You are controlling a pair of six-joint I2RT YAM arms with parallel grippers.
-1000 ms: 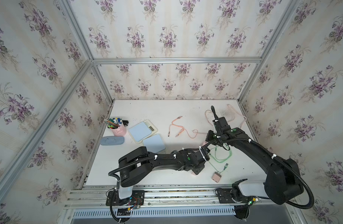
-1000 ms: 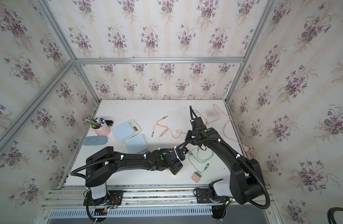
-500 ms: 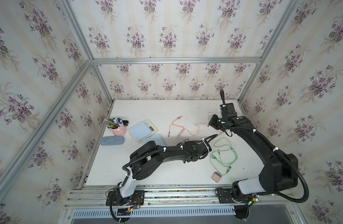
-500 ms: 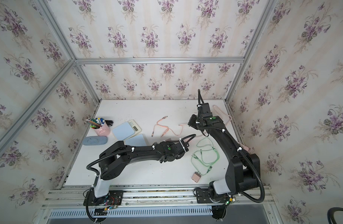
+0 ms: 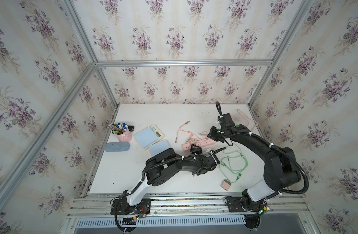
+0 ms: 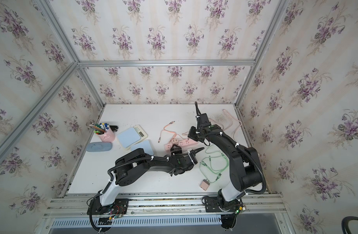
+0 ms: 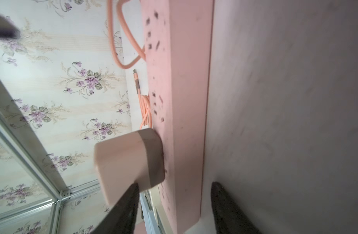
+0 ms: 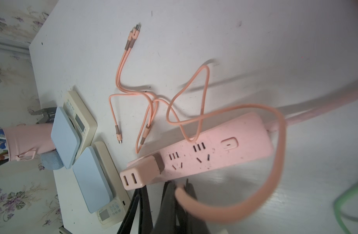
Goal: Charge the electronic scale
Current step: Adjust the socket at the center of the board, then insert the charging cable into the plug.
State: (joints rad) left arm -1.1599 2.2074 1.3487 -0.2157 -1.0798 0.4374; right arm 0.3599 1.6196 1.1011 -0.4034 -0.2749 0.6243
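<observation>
Adapter is plugged into the table's power strip beside the parted left hand; charging cable is pinched in the right hand.

2 top views overlook the table; wrist views close.

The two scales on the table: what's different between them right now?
Far scale sits near the pink pen cup, fully visible from above; near scale is partly under the left arm. Far scale's display end points toward the power strip; near scale's points toward the robot base, shown only by the right wrist view. Shared: blue platform, cream body, flat on the table, no cable visibly plugged into either.
</observation>
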